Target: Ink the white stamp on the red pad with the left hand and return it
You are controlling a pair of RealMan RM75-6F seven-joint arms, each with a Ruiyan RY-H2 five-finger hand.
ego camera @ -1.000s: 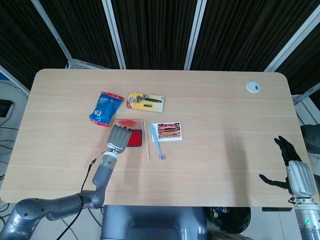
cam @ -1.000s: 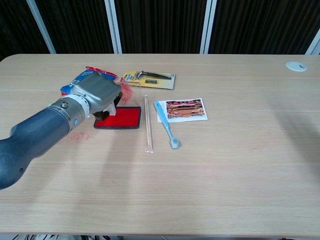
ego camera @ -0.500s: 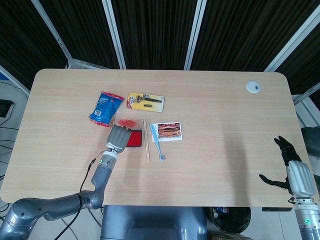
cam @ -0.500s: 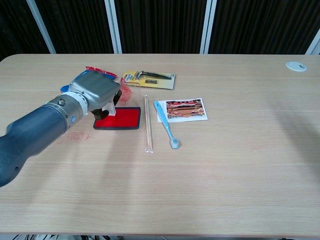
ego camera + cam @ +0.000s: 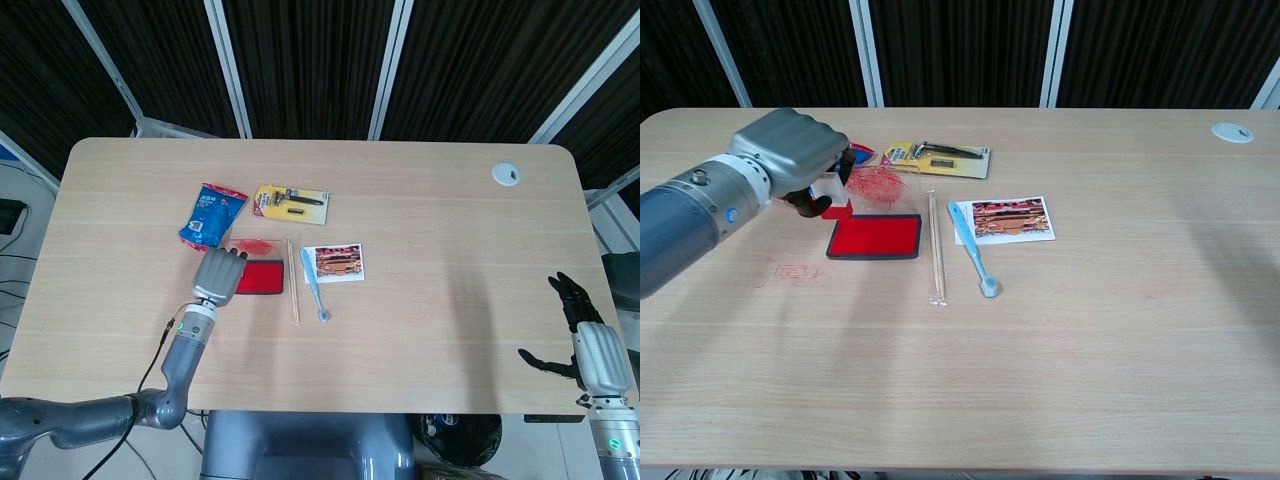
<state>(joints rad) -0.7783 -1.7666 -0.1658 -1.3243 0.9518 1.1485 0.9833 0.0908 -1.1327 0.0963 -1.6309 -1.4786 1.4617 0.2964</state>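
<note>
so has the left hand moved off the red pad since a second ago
Yes. The left hand, holding the white stamp, has drawn back leftward, off the red pad, which now lies uncovered.

Blue bag: lying near the table's left side.
Razor pack: lying just right of the bag.
Toothbrush: lying beside the photo card.
Long stick: lying left of the toothbrush.

Left hand is positioned over the left end of the red pad, with a blue snack packet beyond it and a packaged razor adjacent.
</note>
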